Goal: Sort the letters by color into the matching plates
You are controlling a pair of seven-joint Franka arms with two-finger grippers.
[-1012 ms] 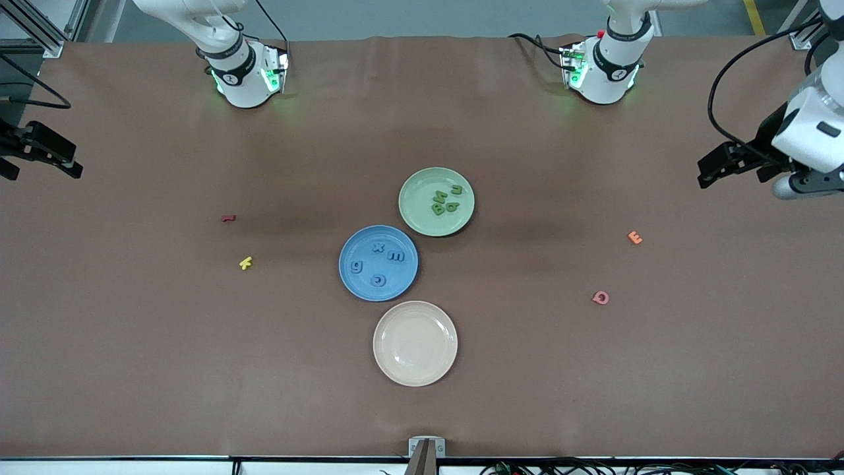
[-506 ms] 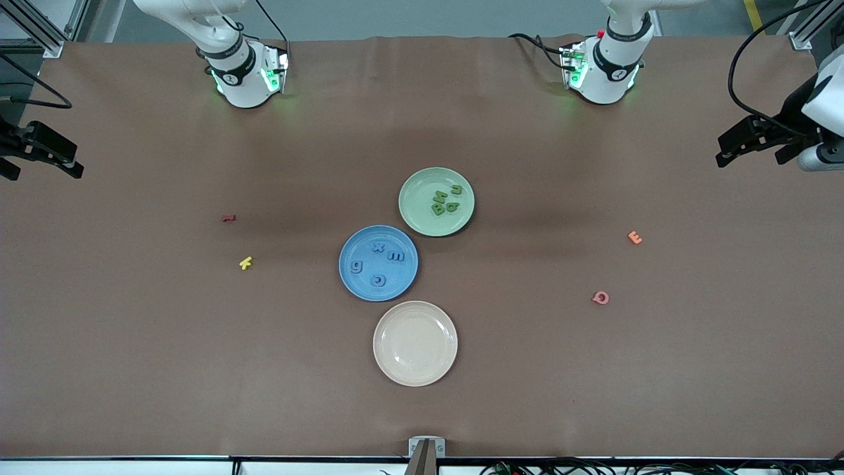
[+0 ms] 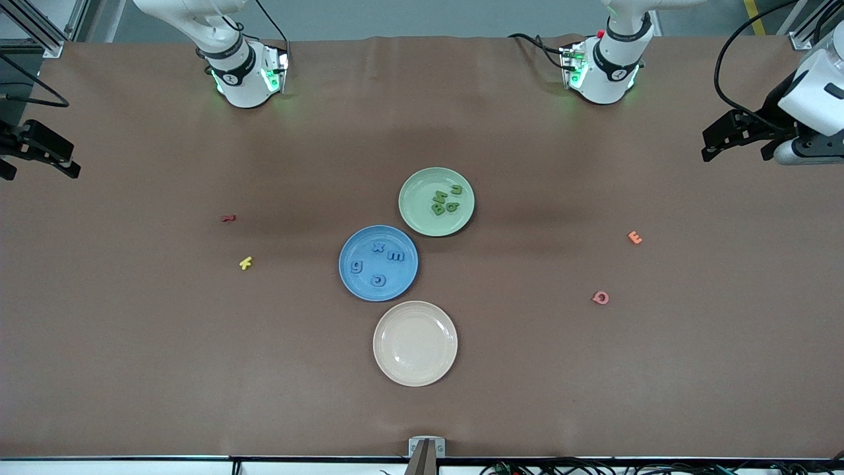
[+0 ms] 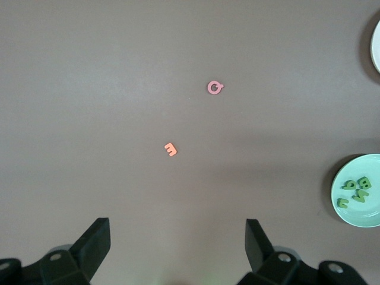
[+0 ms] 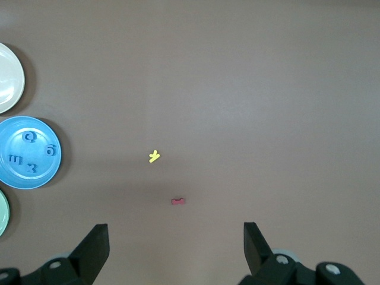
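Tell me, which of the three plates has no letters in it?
The cream plate, the one nearest the front camera. The blue plate holds blue letters and the green plate holds green letters.

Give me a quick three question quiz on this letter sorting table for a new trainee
1. How many letters lie in the blue plate?
2. True or false: the cream plate holds a letter.
3. Which loose letter lies nearest the front camera: A the yellow k, B the pink Q, C the orange E?

Key: 1. four. 2. false. 3. B.
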